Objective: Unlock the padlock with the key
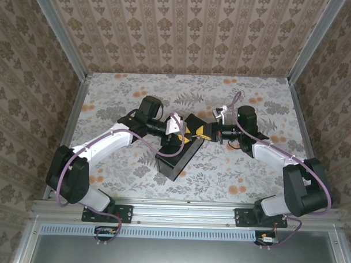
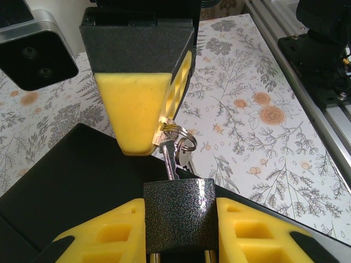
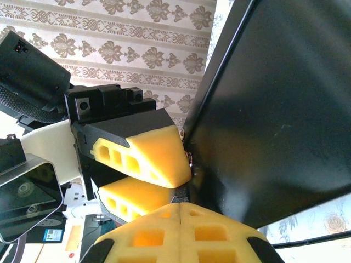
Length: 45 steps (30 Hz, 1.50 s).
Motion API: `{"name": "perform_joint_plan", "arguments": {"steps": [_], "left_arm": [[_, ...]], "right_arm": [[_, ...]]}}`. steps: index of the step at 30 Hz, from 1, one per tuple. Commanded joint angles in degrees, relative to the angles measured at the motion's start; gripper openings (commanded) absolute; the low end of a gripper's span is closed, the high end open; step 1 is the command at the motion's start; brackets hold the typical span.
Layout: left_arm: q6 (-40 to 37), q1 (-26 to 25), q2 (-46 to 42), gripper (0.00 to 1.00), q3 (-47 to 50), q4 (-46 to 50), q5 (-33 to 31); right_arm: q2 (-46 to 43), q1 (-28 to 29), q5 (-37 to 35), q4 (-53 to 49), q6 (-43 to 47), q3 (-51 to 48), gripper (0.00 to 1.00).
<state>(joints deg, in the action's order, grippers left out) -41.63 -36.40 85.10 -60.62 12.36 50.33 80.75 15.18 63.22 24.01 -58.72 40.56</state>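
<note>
While left gripper (image 2: pixel 179 235) clamps the padlock (image 2: pixel 179 211), right gripper (image 2: pixel 163 131) pinches the key (image 2: pixel 170 161) (blade meeting the padlock's top).

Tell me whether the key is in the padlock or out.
In, it seems: in the left wrist view the key runs blade-first into the top of the padlock. How deep: cannot tell.

Prob. a robot lab test cell: alu frame (image 1: pixel 184 207), wallpapered panel walls (image 1: pixel 184 34), floral-print tabletop (image 1: pixel 252 171).

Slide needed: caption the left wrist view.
Left tool clamps the padlock; right tool holds the key to it, over a black box.
</note>
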Motion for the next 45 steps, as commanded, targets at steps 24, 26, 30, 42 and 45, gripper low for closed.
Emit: {"name": "perform_joint_plan", "arguments": {"steps": [24,26,30,42,45], "left_arm": [[6.5,-1.9,0.0,0.24,1.4,-11.8,-2.0],[6.3,-1.9,0.0,0.24,1.6,-11.9,-2.5],[3.7,-1.5,-0.3,0.23,1.5,-8.6,-1.8],[-0.5,2.2,0.0,0.23,-3.6,5.7,4.8],[-0.8,3.1,0.5,0.24,-5.0,8.7,8.4]], "right_arm": [[0.6,6.3,-8.5,9.3,-9.4,-1.1,0.00],[0.3,6.2,-8.6,7.5,-8.7,-0.9,0.00],[-3.7,2.5,-9.2,-2.5,-2.8,-1.6,0.32],[-11.0,-5.6,-8.8,-32.4,36.1,7.0,0.34],[-16.1,-5.5,-11.0,-29.6,49.2,4.6,0.29]]}}
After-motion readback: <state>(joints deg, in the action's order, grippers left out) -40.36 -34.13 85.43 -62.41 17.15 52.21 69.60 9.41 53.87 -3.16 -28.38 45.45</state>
